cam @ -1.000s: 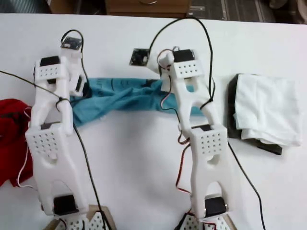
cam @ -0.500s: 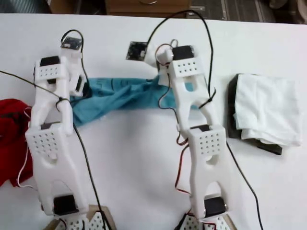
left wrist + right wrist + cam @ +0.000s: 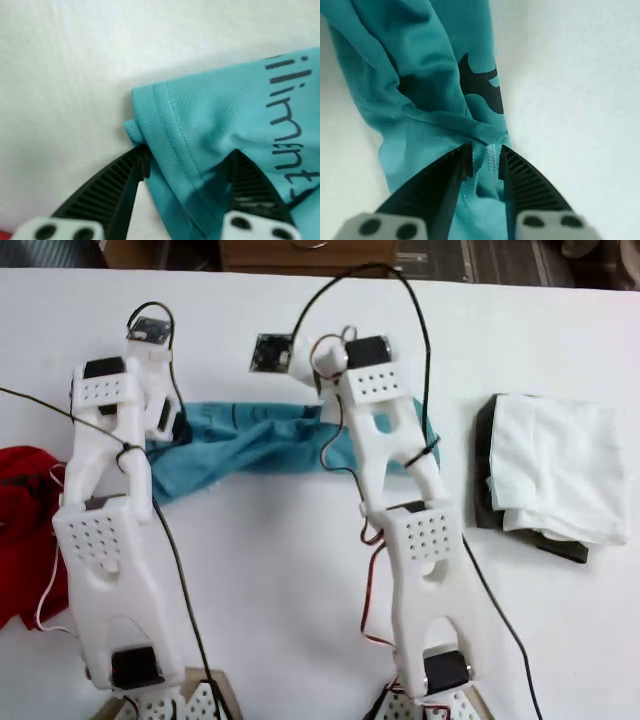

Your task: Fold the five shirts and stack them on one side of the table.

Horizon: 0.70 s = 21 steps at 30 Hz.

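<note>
The stretched shirt point(image 3: 250, 445) lies between a bunched shirt point(image 3: 25, 510), left, and folded shirts point(image 3: 550, 475), right

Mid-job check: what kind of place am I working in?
Likely a robotics lab bench: left arm and right arm with loose wiring at a plain white table, teal shirt and folded white shirt as work pieces.

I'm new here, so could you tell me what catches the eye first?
A teal shirt lies stretched across the middle of the table, with the right gripper shut on its cloth and the left gripper at its left end. A red shirt is heaped at the left edge; a folded white shirt tops a dark garment at the right.
</note>
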### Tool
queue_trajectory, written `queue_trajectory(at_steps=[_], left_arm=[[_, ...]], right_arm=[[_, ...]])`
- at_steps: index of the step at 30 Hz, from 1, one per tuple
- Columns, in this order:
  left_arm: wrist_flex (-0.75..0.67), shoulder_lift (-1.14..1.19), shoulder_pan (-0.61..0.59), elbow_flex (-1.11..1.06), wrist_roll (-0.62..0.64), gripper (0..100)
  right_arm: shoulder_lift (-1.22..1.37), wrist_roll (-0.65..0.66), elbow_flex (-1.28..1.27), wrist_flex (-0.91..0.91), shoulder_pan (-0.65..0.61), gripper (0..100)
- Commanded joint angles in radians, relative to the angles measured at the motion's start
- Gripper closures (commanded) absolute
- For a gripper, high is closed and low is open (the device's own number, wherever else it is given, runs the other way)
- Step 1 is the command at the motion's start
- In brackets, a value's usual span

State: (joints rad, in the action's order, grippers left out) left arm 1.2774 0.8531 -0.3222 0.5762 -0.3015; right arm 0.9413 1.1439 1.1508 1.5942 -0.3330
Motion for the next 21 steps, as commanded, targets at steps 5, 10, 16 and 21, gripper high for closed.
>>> queue_trajectory(at_steps=[5,10,16,21], left_arm=[[-0.043,0.003,0.008,0.022,-0.009,74],[-0.043,0.003,0.008,0.022,-0.009,74],[-0.043,0.003,0.008,0.022,-0.009,74],[-0.043,0.003,0.008,0.022,-0.009,74]], right_arm=[[-0.005,-0.044,0.258,0.113,0.097,89.9],[-0.012,-0.052,0.123,0.114,0.15,97.2],[-0.007,-0.055,-0.031,0.113,0.143,97.8],[0.025,-0.049,-0.074,0.102,0.136,97.8]])
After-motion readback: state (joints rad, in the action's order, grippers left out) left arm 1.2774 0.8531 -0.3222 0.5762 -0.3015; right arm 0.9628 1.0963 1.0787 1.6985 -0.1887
